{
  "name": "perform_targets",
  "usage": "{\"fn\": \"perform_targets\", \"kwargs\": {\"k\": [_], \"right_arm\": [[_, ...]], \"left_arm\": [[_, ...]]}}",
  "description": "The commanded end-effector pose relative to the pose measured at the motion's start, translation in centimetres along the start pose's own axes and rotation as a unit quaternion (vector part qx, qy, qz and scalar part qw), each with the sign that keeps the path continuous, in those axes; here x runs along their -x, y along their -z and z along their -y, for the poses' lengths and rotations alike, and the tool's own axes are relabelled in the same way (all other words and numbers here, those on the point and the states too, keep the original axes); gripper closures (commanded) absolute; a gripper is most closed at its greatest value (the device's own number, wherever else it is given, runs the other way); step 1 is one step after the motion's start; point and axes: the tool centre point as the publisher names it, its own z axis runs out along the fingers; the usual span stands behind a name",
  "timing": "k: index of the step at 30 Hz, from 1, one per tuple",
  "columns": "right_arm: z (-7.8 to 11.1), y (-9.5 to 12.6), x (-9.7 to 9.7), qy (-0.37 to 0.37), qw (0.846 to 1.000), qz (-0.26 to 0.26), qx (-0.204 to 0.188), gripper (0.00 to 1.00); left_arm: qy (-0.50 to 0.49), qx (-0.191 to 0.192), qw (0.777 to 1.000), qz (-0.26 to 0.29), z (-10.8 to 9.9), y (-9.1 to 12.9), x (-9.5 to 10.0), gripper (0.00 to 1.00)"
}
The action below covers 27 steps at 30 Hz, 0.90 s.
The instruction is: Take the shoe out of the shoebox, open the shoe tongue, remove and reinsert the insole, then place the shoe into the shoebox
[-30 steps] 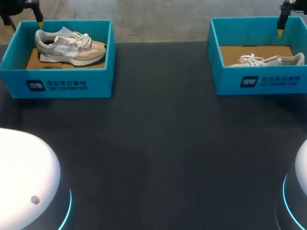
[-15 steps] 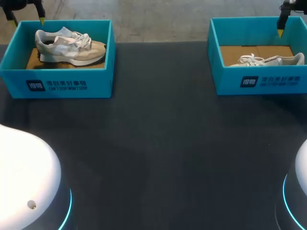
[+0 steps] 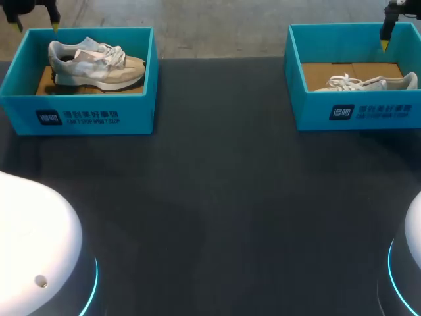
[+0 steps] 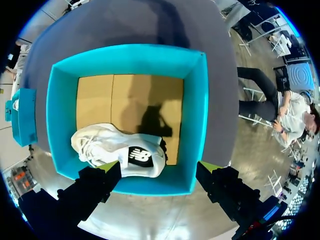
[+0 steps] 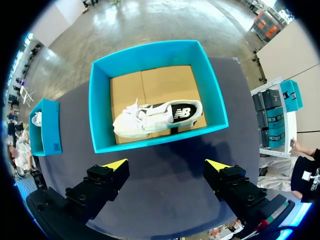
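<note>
Two teal shoeboxes stand at the table's far side. The left shoebox (image 3: 85, 115) (image 4: 197, 115) holds a grey and beige sneaker (image 3: 95, 62) (image 4: 117, 150) upright on cardboard. My left gripper (image 3: 36, 25) (image 4: 159, 167) hangs open above that box's far left corner, apart from the shoe. In the right shoebox (image 3: 355, 112) (image 5: 97, 115) lies a white sneaker (image 3: 368, 82) (image 5: 155, 117). My right gripper (image 5: 166, 165) is open high over that box; the head view shows only one of its yellow fingertips (image 3: 384, 45), over the box's far wall.
Dark table surface (image 3: 217, 197) stretches between and in front of the boxes. My arms' white bases (image 3: 33, 250) sit at the near corners. In each wrist view the other shoebox (image 5: 45, 132) (image 4: 20, 120) shows off to one side.
My left gripper has drifted slightly farther from me. The right gripper, both shoes and both boxes have stayed put.
</note>
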Motion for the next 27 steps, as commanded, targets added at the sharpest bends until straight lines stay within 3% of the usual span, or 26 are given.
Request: {"fn": "perform_targets", "kwargs": {"k": [1, 27], "right_arm": [[0.1, 0.0, 0.0, 0.0, 1.0, 0.001, 0.001, 0.0], [0.1, 0.0, 0.0, 0.0, 1.0, 0.001, 0.001, 0.0]], "left_arm": [[-0.008, -0.008, 1.0, 0.011, -1.5, -1.4, -0.4, 0.0], [-0.052, 0.002, 0.999, 0.004, -3.8, -6.3, 0.2, 0.0]]}}
